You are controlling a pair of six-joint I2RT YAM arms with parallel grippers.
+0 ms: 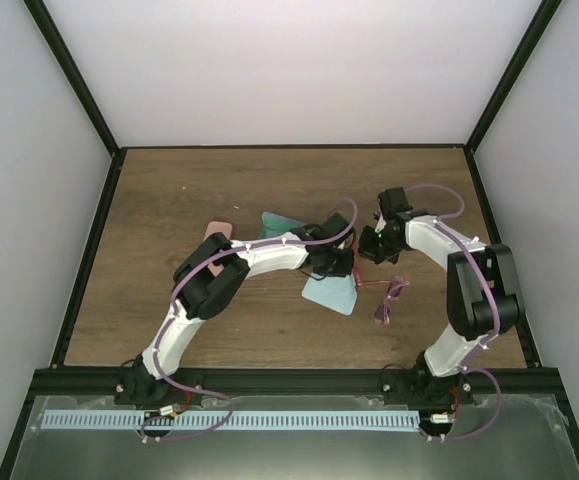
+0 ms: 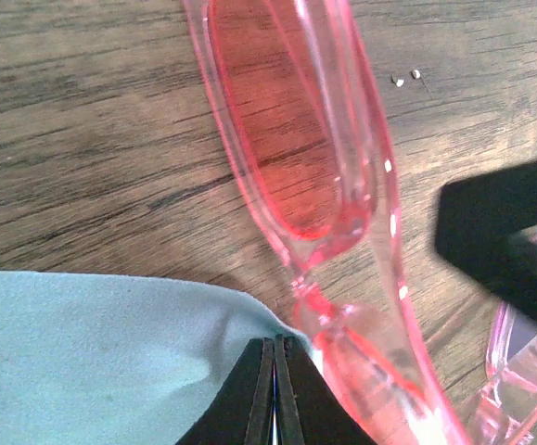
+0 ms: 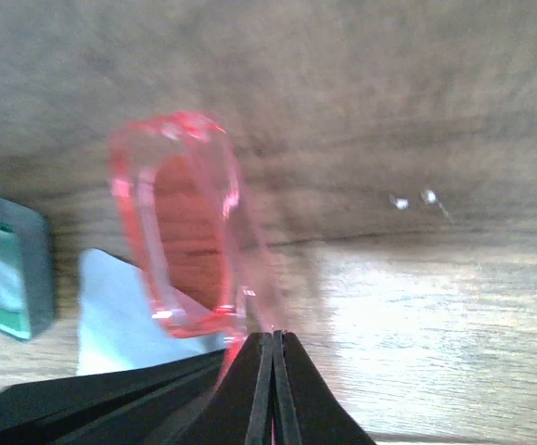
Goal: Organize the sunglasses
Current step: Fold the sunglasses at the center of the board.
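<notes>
Up close, left gripper (image 2: 274,345) and right gripper (image 3: 273,336) at red-lensed sunglasses (image 2: 291,139)
Both jaws are pressed together, tips at the frame; pale blue cloth (image 2: 92,362) lies just beside it.

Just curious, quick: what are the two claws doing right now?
Left gripper: closed, tips beside red glasses; grip unclear.
Right gripper: closed, tips at the glasses; grip unclear.
</notes>
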